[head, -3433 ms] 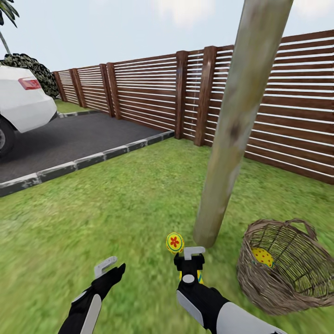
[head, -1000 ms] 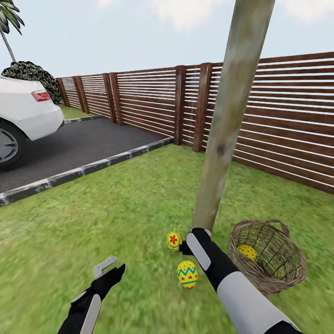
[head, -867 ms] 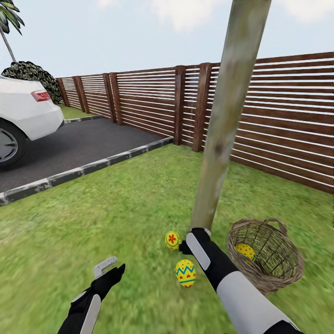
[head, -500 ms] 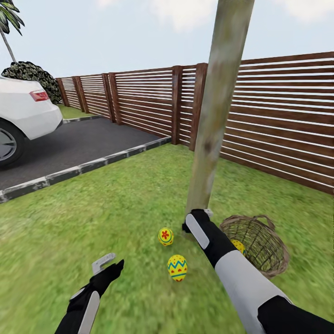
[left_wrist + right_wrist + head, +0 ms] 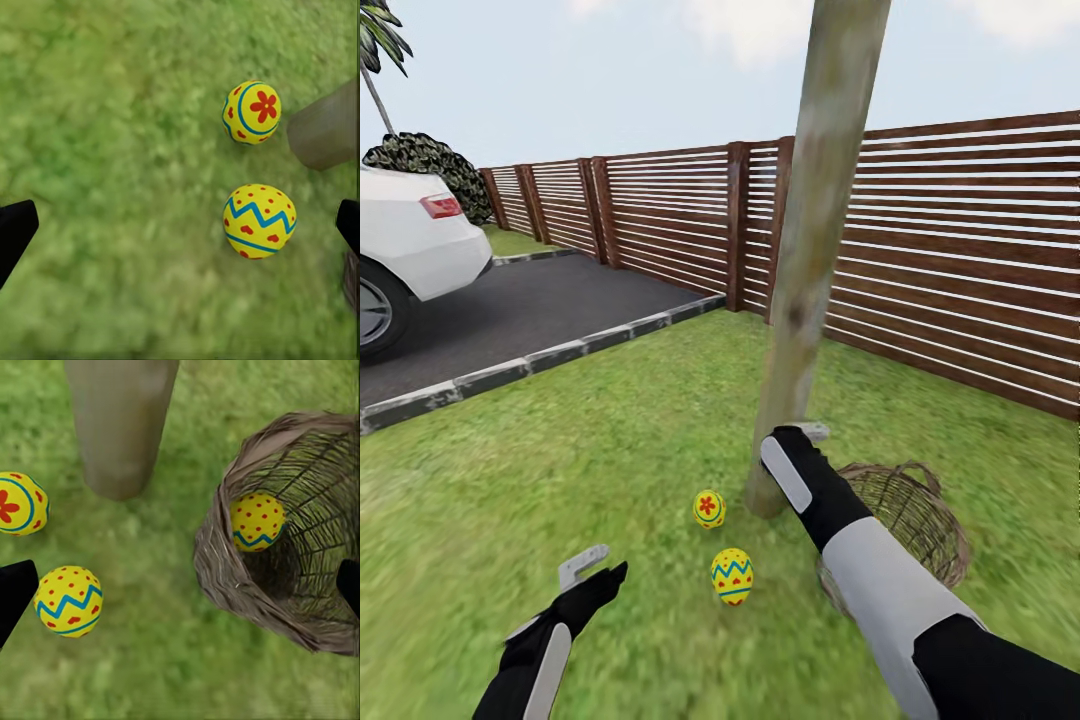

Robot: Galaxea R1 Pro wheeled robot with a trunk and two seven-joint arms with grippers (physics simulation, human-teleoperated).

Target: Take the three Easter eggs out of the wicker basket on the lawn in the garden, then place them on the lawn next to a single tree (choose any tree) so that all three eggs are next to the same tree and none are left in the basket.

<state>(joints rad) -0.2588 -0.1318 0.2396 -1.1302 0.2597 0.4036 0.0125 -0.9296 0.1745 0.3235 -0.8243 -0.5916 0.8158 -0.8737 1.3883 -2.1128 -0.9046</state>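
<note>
— What's in the brown-grey round wicker basket (image 5: 285, 607)?
— One yellow dotted egg (image 5: 256, 521). Two more yellow eggs (image 5: 732, 577) lie on the green lawn (image 5: 610, 450) beside the pale tree trunk (image 5: 800, 290).
— The tools?
— Left tool (image 5: 592, 572) and right tool (image 5: 180, 577): both spread wide, empty.

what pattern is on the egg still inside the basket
Yellow with red dots and a blue zigzag band; the egg in the basket shows best in the right wrist view.
</note>
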